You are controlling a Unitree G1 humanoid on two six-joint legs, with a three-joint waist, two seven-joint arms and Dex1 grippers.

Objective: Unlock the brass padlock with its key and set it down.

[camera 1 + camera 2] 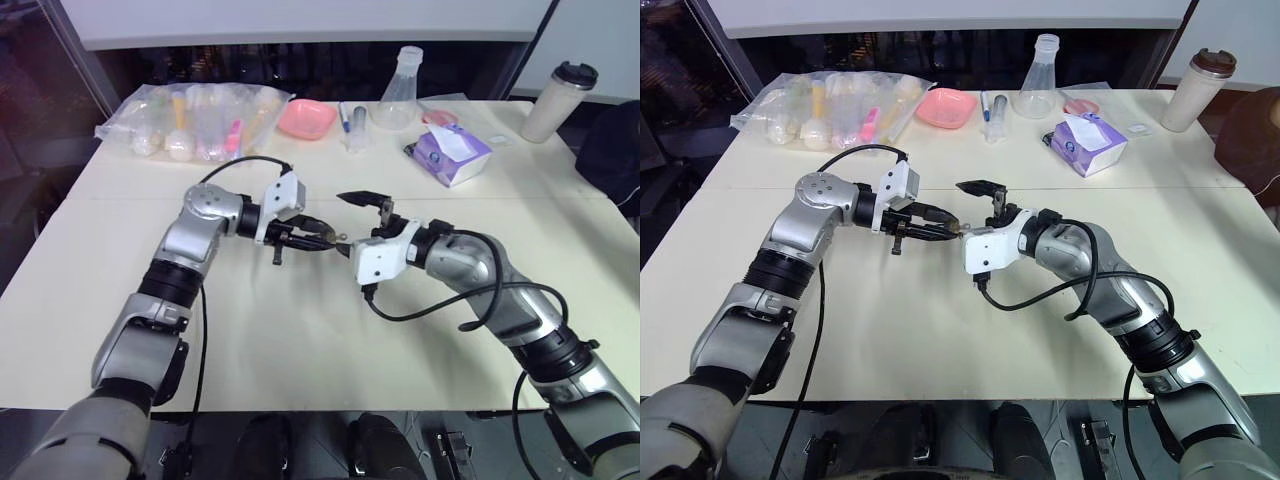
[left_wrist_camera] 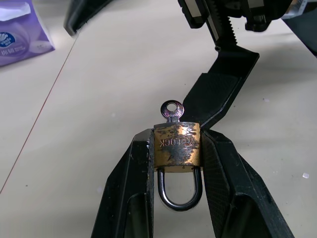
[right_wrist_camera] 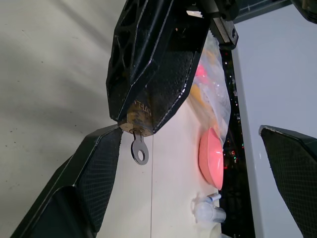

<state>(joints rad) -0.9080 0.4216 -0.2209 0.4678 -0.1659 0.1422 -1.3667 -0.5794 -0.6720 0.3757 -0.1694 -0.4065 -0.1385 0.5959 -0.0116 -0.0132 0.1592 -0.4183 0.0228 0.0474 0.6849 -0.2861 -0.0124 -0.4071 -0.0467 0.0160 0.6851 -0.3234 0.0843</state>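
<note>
My left gripper [image 1: 318, 238] is shut on the brass padlock [image 2: 177, 145], its two fingers clamping the sides of the lock body above the table. The silver shackle [image 2: 179, 191] loops back between the fingers. The key [image 2: 172, 110] sits in the keyhole, and its round head sticks out past the fingertips [image 3: 140, 148]. My right gripper [image 1: 350, 222] faces the left one and stands open, one finger on each side of the key. One of its fingers [image 2: 218, 94] is close beside the key and the lock's corner; whether it touches them I cannot tell. The other finger is well clear.
At the back of the white table [image 1: 300, 350] lie a clear bag of bottles [image 1: 195, 120], a pink dish [image 1: 306, 118], a flask [image 1: 398, 90], a purple tissue pack [image 1: 452, 153] and a tumbler [image 1: 560, 100]. A seam [image 1: 120, 198] runs across the tabletop.
</note>
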